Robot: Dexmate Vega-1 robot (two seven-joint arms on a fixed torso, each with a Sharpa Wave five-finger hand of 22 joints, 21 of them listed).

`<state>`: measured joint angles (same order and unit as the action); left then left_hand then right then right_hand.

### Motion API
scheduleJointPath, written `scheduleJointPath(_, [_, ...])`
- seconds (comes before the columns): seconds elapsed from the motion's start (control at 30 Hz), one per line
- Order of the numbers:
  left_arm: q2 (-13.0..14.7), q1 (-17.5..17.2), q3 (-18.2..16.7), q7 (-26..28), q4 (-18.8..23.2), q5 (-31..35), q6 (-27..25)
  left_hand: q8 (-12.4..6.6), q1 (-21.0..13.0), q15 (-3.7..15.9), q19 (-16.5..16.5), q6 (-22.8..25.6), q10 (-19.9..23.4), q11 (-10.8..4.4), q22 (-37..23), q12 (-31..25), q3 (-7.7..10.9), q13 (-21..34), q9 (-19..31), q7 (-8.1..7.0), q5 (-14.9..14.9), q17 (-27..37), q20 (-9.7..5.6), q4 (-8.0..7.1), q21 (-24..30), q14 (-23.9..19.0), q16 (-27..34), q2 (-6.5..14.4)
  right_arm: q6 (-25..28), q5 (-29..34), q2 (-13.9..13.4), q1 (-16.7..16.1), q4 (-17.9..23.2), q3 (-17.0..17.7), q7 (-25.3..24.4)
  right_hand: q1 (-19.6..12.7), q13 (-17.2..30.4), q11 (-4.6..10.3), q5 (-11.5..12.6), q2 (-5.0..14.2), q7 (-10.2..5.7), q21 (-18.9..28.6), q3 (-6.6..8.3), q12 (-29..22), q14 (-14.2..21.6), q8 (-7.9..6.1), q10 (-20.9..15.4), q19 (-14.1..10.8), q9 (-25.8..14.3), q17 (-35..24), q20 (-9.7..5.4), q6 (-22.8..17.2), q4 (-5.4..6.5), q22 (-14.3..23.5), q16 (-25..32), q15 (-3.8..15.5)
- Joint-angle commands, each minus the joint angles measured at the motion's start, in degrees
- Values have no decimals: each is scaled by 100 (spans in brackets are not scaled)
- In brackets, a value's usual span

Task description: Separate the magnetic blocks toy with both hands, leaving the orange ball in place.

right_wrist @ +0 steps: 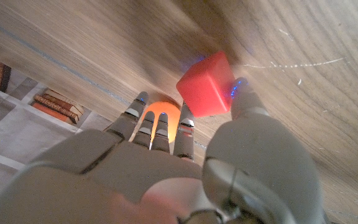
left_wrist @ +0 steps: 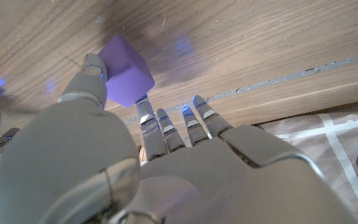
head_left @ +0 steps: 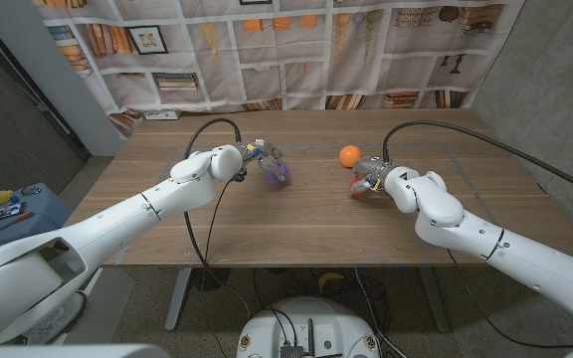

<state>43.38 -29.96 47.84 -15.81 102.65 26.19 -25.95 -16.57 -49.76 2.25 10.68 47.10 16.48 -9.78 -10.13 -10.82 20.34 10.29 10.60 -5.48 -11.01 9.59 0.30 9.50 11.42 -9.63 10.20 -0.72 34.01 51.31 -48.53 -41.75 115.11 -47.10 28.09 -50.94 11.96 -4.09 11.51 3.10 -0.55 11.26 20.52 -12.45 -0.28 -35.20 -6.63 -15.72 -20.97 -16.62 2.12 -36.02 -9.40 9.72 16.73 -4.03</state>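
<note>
Left hand (left_wrist: pixel 166 168) grips the purple block (left_wrist: pixel 127 70), right hand (right_wrist: pixel 185 174) the red block (right_wrist: pixel 206 84); already separated, next set both on the desk (head_left: pixel 306 224), clear of the orange ball (head_left: pixel 349 155).

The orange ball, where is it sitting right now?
In the head view the orange ball lies on the table, right of centre, just beyond the right hand holding the red block.

I'm seeing the bench (head_left: pixel 296 214) showing matt brown wood grain (fine scratches in it). The purple block (left_wrist: pixel 127 70) and red block (right_wrist: pixel 207 84) are looking like smooth matt plastic; the orange ball (head_left: pixel 349 155) is looking smooth, and my fingers (left_wrist: pixel 165 127) are showing grey plastic.
</note>
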Motion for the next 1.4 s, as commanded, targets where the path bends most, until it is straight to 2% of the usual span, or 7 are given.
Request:
scheduleJointPath(0.03, [7,7,-9,-71,59,107,-48,31,-159,274,-30,572,33,27,-19,-30,-24,14,235,-132,-41,21,23,2,9,-27,14,229,96,262,127,18,-48,-39,284,31,18,-47,-12,-118,-146,-19,-67,18,-30,30,39,6,-2,-26,68,-66,-3,13,-33,-82])
scheduleJointPath(0.63, [79,7,-51,-173,184,232,-57,126,-98,310,-63,358,-7,14,-18,-18,-83,20,232,-132,-38,23,-6,4,-1,-20,14,138,5,350,134,-46,26,30,410,406,45,-200,-103,-388,96,-31,-303,90,-158,293,309,79,28,-33,238,558,102,17,-134,-263])
scheduleJointPath(0.83, [101,-5,-65,-204,216,266,-41,188,-70,315,-68,221,-57,-5,-16,-5,-115,22,224,-122,-34,24,-11,9,-3,-8,12,73,-3,354,144,-55,37,51,480,572,59,-279,-138,-455,228,-42,-380,107,-257,451,462,155,26,-34,282,921,134,19,-198,-346])
scheduleJointPath(0.93, [104,-6,-67,-226,221,276,-25,245,-51,291,-78,104,-96,42,-16,3,-129,23,216,-94,-36,24,0,1,-6,5,9,57,-14,356,133,-54,51,61,526,679,66,-342,-137,-500,282,-53,-430,120,-333,523,566,217,19,-37,325,1085,158,20,-239,-402])
scheduleJointPath(0.97, [104,-4,-56,-232,228,307,-36,257,-42,288,-81,82,-101,60,-16,2,-133,23,214,-99,-36,25,-4,-3,-7,12,7,54,-11,379,129,-52,56,55,546,803,72,-376,-126,-541,332,-53,-484,129,-371,605,665,258,20,-43,350,1257,188,22,-262,-428])
scheduleJointPath(1.1, [105,-11,-56,-256,244,340,-37,323,-13,262,-101,-49,-133,64,-15,3,-151,24,204,-90,-37,26,5,-11,-12,40,3,34,-7,361,123,-91,85,96,535,986,81,-428,-101,-588,400,-52,-559,123,-442,734,773,317,16,-52,381,1529,232,23,-299,-481])
scheduleJointPath(1.4, [106,-4,-58,-329,253,369,12,469,88,251,-130,-360,-244,83,-14,16,-212,25,175,-65,-29,28,14,-31,-18,128,-10,-45,-32,280,118,-131,94,164,498,1212,89,-496,-60,-623,489,-51,-643,125,-523,881,940,389,14,-65,414,1814,285,24,-338,-537])
